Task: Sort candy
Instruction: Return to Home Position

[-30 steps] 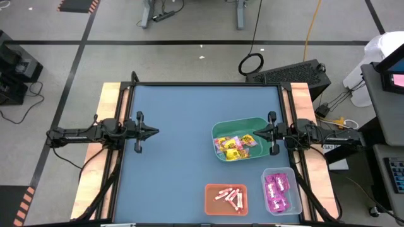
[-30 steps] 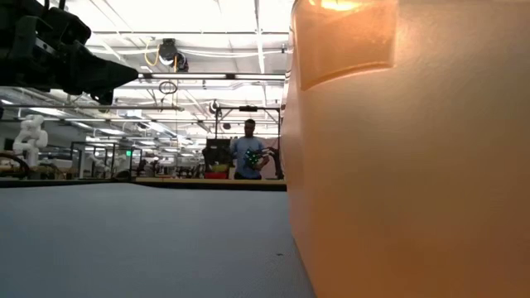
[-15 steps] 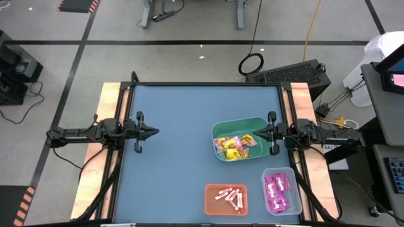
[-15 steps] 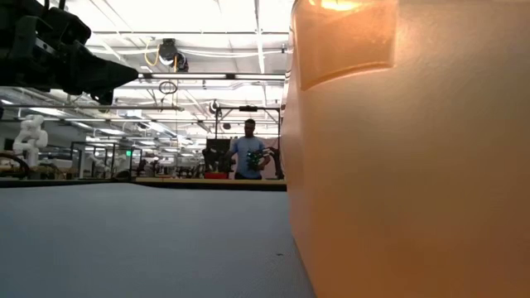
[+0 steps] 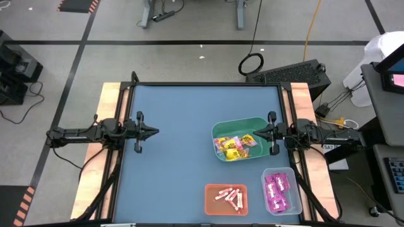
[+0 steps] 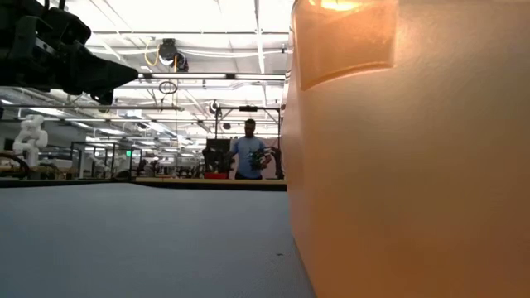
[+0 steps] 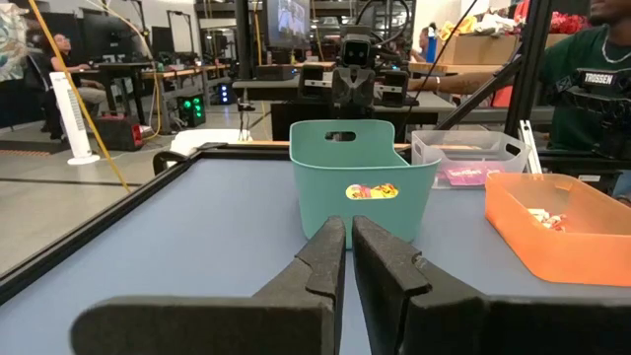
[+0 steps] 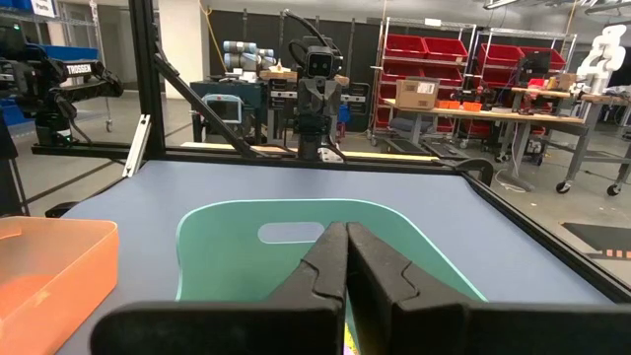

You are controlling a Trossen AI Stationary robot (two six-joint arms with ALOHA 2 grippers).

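**Both arms parked over the blue table (image 5: 183,164), sorting apparently complete.** My left gripper (image 5: 153,132) hung at the far side from all three bins, jaws pressed together on nothing. My right gripper (image 5: 255,132), likewise closed and empty, hung over the green bin (image 5: 240,120).

- **Yellow packets (image 5: 235,147):** in the green bin, just ahead of and below my right jaws.
- **Purple packets (image 5: 275,191):** in the clear bin (image 5: 279,169), off to the side of my right jaws.
- **Pink-white sticks (image 5: 229,196):** in the orange bin (image 5: 207,198), also off to that side.

I judged all three kinds light, crinkly and slippery in their wrappers, best pinched across a packet's flat faces or a stick's middle. The bins looked like smooth, rigid plastic with rounded corners.
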